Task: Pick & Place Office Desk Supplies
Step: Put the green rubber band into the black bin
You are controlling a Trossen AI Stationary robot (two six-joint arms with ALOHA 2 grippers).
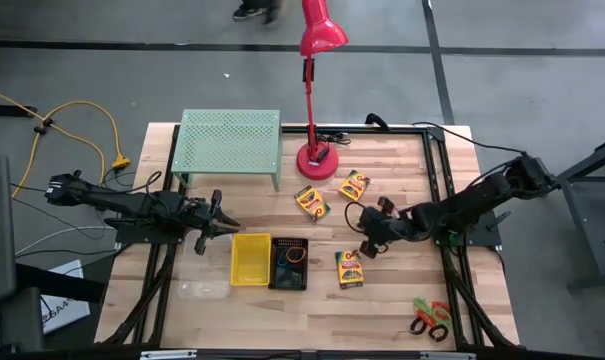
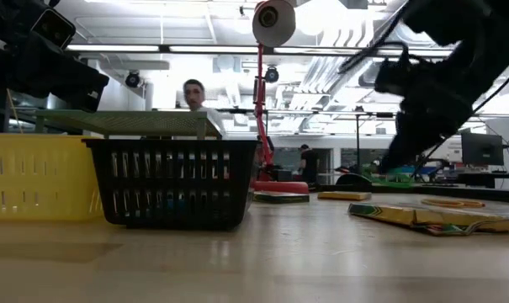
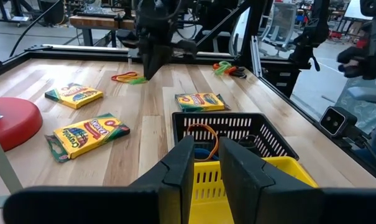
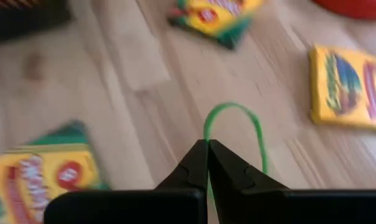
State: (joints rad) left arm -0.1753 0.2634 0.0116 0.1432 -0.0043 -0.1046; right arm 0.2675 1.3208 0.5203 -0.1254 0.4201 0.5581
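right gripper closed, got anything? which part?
Yes. The right gripper is shut on the green loop, pinching the thin band at one side of the ring. The left gripper holds nothing.

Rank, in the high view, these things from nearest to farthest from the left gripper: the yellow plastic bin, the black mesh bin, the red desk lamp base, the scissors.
From the left gripper:
1. Yellow plastic bin, just beside it.
2. Black mesh bin, right of the yellow one.
3. Red desk lamp base, at the table's back.
4. Scissors, front right corner.

"Crayola" across the front of a yellow crayon box (image 3: 88,132)
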